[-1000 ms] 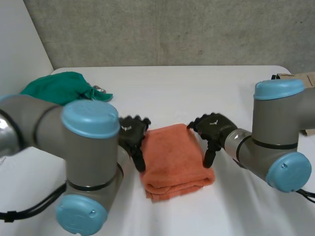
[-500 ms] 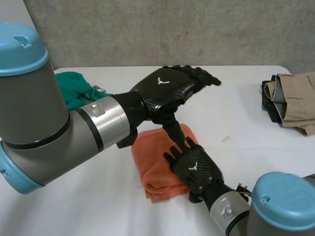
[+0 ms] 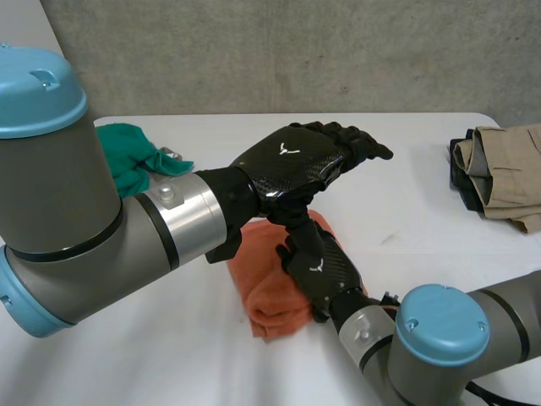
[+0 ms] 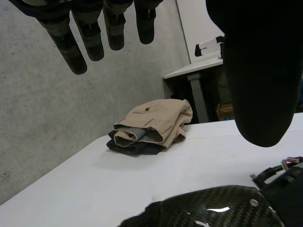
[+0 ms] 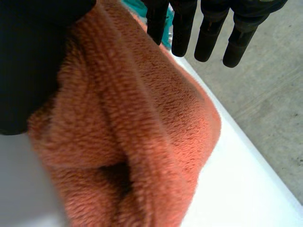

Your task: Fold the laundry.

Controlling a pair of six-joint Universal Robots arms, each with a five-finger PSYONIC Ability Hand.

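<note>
Starting to grasp the folded orange terry towel (image 3: pixel 258 292) mid-desk (image 3: pixel 406 228), as I judge the step. Right hand (image 3: pixel 325 271) lies on it, fingers (image 5: pixel 208 42) straight, gripping nothing. Left hand (image 3: pixel 296 161) hovers above, fingers straight, empty. Next, likely: set the towel aside and reach for the crumpled green cloth (image 3: pixel 139 156).

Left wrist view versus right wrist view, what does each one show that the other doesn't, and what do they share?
The left wrist view has the left hand with its fingers straight, and beyond it a folded tan and dark clothes stack. The right wrist view has the folded orange towel close under the palm. Both take in the right hand, its back in the left wrist view and its straight fingers in its own view, plus the white table and the grey concrete wall.
</note>
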